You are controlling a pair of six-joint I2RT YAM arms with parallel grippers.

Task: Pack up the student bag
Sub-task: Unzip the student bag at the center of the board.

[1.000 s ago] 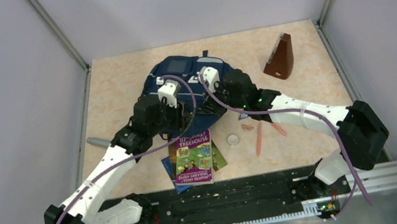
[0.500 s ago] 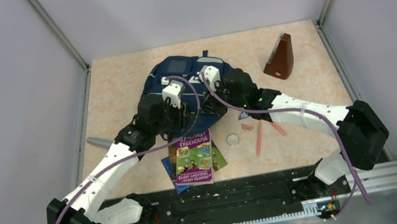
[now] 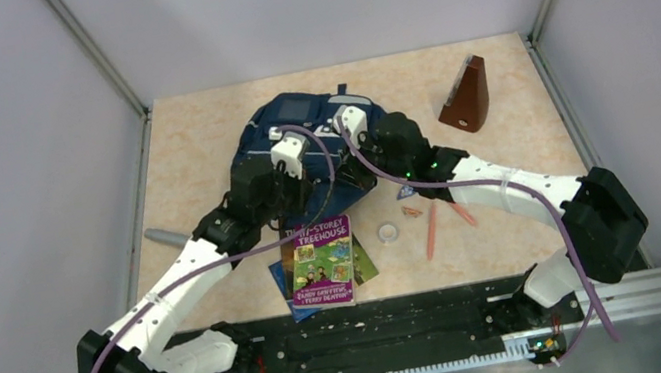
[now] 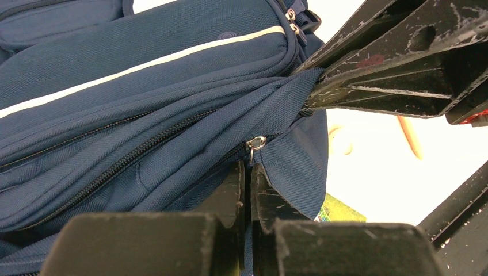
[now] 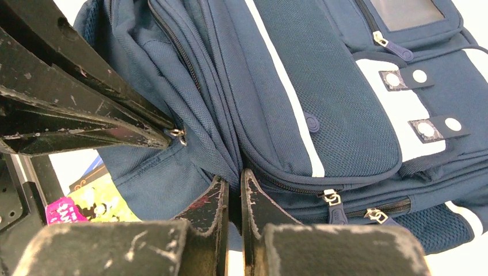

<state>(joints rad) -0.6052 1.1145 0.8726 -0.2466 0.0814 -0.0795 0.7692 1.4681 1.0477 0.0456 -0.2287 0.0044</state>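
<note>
The left gripper (image 4: pixel 248 172) has its fingers pressed together on the small metal zipper pull (image 4: pixel 255 142), whose ring shows just above the fingertips in the left wrist view. Just beside it, the right gripper (image 5: pixel 233 184) is closed on a fold of navy fabric at the same near edge, so the cloth between the two looks drawn taut. Both grips sit on the student bag (image 3: pixel 302 130), which lies flat on the table (image 3: pixel 190 159) with its front pockets facing up. It lies just beyond both grippers, with its length running away from the arms toward the far wall. From the pull, the zip lines (image 4: pixel 132 159) run off along the bag's side, away from the right gripper's pinch. Sliding the pull would therefore probably mean dragging it along that seam while the right gripper anchors the cloth. The left arm is the one placed for that. Several zips lie close together, and I cannot tell which one this pull rides. Nor can I tell whether any compartment is open, because from above the arms hide the near edge. A book (image 3: pixel 322 261) lies near the bag on the arm side, its far edge under the left arm, and pencils (image 3: pixel 431 230) lie to its right.
</note>
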